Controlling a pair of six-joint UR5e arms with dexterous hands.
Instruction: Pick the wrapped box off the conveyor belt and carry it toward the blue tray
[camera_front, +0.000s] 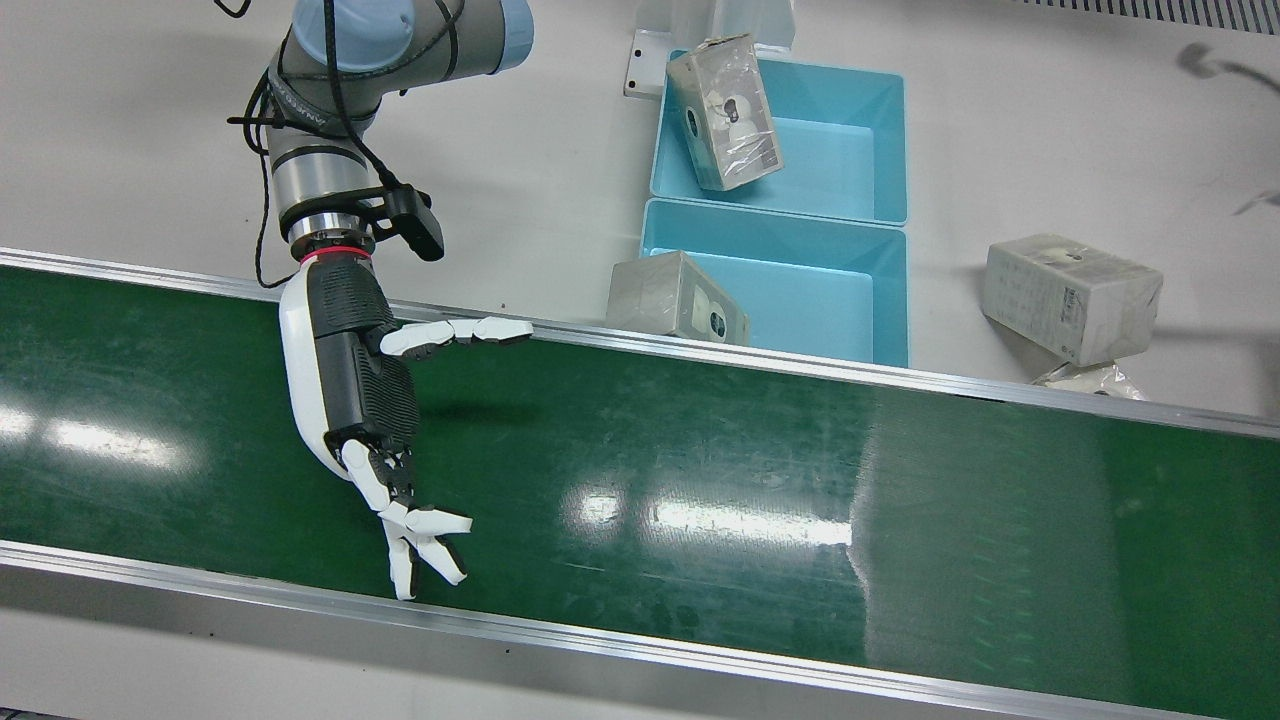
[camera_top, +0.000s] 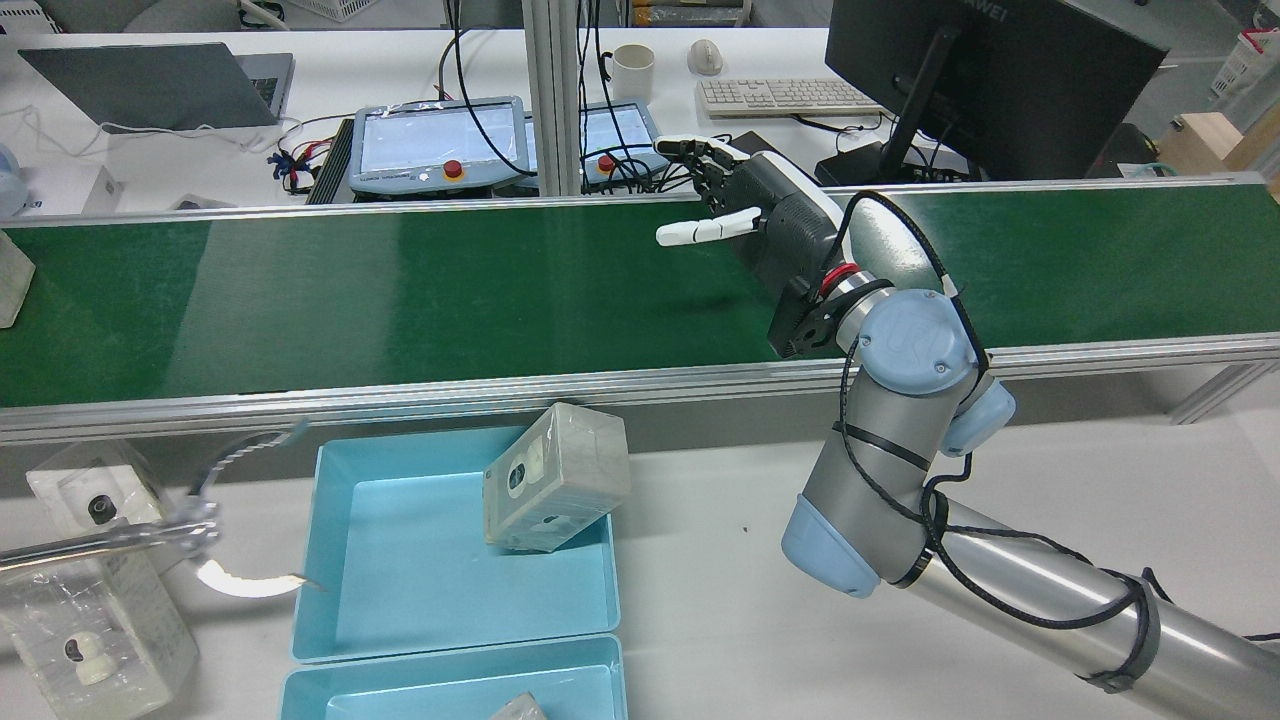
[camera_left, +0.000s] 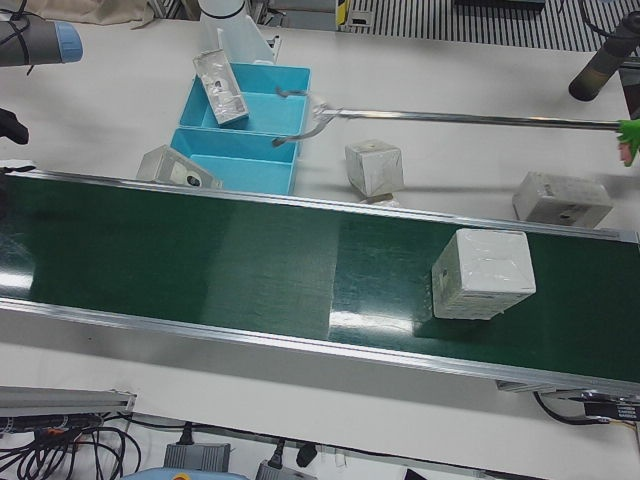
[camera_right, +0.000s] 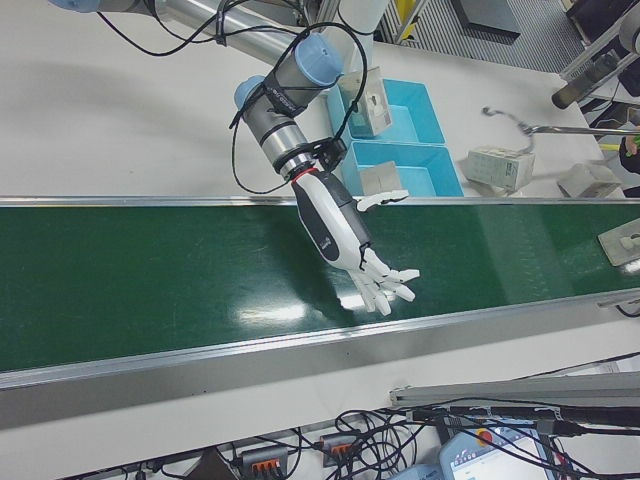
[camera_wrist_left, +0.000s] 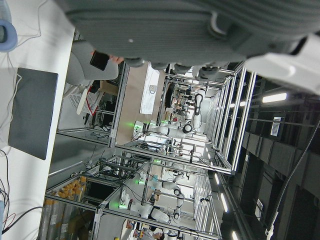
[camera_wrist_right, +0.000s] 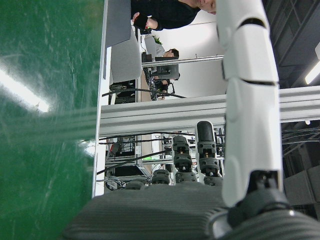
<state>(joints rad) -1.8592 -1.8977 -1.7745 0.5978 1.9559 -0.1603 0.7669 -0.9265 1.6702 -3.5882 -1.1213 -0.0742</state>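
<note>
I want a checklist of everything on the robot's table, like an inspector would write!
Surface: green conveyor belt, shiny with light glare, between metal rails.
Job's things: one wrapped box sits on the belt, far from the hand. Two blue trays lie side by side behind the belt; one box leans on a tray's rim.
Clutter: other wrapped boxes on the white table; a long metal hook pole reaches over them.
Hands: right hand open over the belt, holding nothing. Left hand shows only in its own view, state unclear.
Cables: black cable strapped along the right arm.
Surroundings: monitor, keyboard, laptop and control pendants beyond the belt.
</note>
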